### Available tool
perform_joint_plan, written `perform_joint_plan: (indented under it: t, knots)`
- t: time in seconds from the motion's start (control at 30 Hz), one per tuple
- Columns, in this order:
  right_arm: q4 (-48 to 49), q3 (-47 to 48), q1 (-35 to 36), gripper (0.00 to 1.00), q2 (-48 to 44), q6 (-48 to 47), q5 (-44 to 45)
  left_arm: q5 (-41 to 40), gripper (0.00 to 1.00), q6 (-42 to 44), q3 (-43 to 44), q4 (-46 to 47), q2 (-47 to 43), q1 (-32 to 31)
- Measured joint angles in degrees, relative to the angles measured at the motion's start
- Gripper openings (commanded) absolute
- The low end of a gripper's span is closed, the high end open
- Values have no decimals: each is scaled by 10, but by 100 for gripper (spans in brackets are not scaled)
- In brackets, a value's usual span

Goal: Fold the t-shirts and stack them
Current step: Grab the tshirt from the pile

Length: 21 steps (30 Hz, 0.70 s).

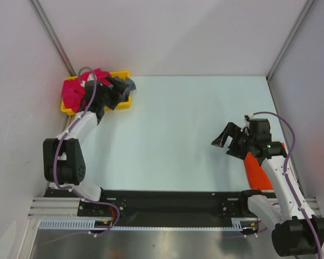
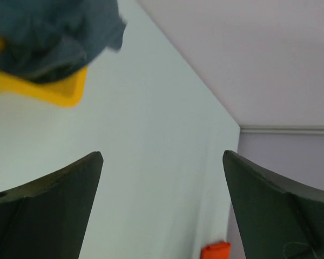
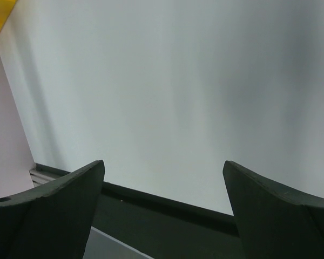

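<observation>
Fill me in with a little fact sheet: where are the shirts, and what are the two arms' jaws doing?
Crimson-pink shirt: bunched in the yellow tray, far left corner
Grey-blue shirt: same tray, hanging over its rim
Orange-red shirt: on the table, under the right arm
Left jaws: open, empty, by the tray
Right jaws: open, empty, above the table

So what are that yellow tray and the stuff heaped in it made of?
Yellow rectangular tray: probably hard plastic, smooth, with a straight stiff rim. Crimson-pink crumpled shirt and grey-blue crumpled shirt: soft matte cloth, going by the limp folds.
</observation>
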Motion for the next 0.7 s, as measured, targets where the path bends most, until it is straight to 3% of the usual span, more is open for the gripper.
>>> perform_joint_plan:
  t: [0.17, 0.27, 0.37, 0.6, 0.7]
  knots:
    - [-12, 26, -14, 100, 32, -23, -10, -56, 100, 77, 272, -122, 107, 31]
    - [-14, 40, -27, 100, 43, -30, -9, -115, 100, 116, 370, -173, 147, 58]
    - [-13, 42, -47, 100, 57, -33, -11, -165, 100, 130, 379, -211, 163, 82]
    - [-10, 42, -71, 100, 103, -32, -24, -200, 98, 135, 276, -212, 188, 119]
    - [-9, 42, -73, 100, 118, -29, -28, -204, 92, 152, 251, -208, 189, 137]
